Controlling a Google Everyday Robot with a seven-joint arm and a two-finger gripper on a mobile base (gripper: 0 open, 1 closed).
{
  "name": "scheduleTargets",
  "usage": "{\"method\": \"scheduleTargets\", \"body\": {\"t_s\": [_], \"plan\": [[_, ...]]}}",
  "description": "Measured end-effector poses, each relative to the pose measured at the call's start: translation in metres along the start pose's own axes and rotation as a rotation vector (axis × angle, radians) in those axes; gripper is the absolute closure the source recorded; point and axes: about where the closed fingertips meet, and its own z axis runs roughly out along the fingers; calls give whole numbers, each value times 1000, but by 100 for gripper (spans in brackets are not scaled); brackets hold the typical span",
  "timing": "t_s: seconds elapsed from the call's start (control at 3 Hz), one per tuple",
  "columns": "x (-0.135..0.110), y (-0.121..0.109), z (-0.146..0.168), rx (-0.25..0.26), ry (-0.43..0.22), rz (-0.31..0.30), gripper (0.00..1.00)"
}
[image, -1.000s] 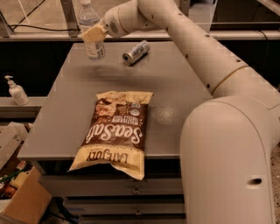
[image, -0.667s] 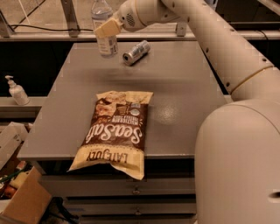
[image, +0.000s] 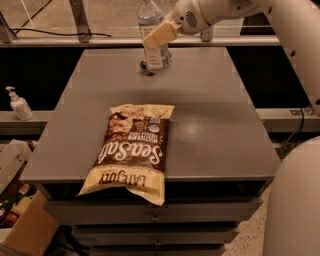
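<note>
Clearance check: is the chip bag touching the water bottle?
No, chip bag lies at the near edge; gripper holds water bottle at the far end.

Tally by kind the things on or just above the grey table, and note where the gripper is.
water bottle: 1, upright, clasped by the gripper at the far side of the table
can: 1, on its side at the bottle's base
chip bag: 1, flat, overhanging the near edge
Total: 3
</note>
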Motion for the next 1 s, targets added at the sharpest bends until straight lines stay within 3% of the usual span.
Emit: {"method": "scheduleTargets", "body": {"t_s": [0.33,0.67,1.0], "plan": [[16,23,-31,-36,28,9,100],[27,47,-45,-78,37,6,100],[43,59,-47,-86,37,-9,100]]}}
